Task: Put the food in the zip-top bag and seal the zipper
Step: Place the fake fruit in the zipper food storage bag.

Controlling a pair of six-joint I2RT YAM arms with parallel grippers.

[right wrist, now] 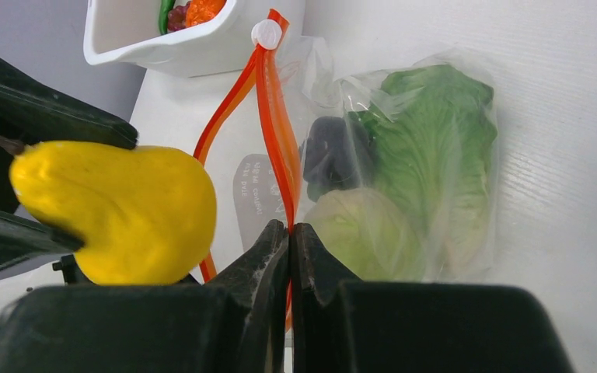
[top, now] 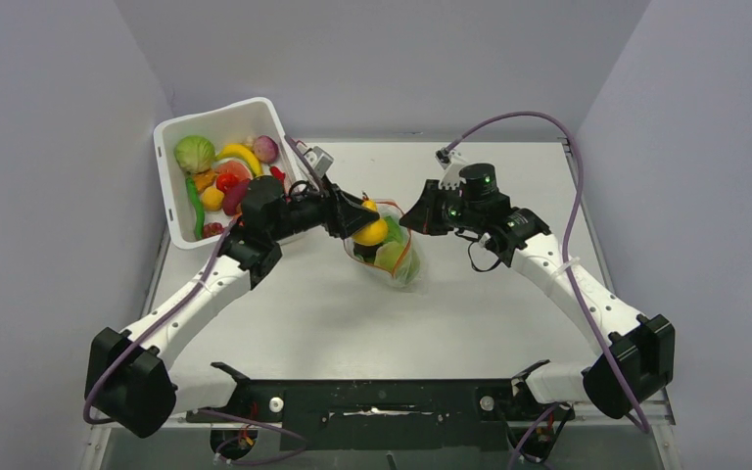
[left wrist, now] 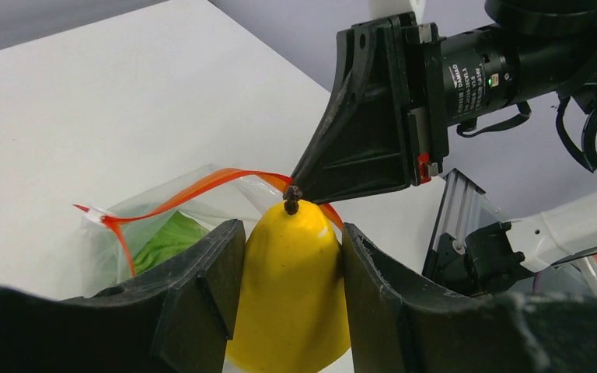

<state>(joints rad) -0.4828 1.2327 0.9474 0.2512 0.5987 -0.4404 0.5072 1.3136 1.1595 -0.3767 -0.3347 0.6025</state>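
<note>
I have the left gripper [left wrist: 291,233] clamped on the yellow pear [left wrist: 291,303], one finger on each flank and fat end leading. It is right at the mouth of the zip-top bag [top: 399,259], which lies mid-table with lettuce [right wrist: 427,148], a dark purple piece [right wrist: 326,151] and a pale green round piece [right wrist: 361,233] already inside. The right gripper [right wrist: 289,233] is pinched together on the zipper [right wrist: 276,132] strip, lifting one lip so the mouth gapes. My worry is the gap, because the opening looks narrow against the pear's fat end. If I push in at this angle, the fruit may ride on the red strip and shove the whole bag along the table [top: 333,323]. It could also drag the lip out of the right pinch, since only a thin edge is held. In the left wrist view the stem sits just beside the right fingertips, so a straight advance risks knocking the two grippers together. Letting go too early would, I judge, drop the pear beside the bag. For room, the white tub [top: 211,110] sits close behind the left arm in the far-left corner, so backing off that way is tight. The bag's near side, toward the arm bases, offers the freer path.
</note>
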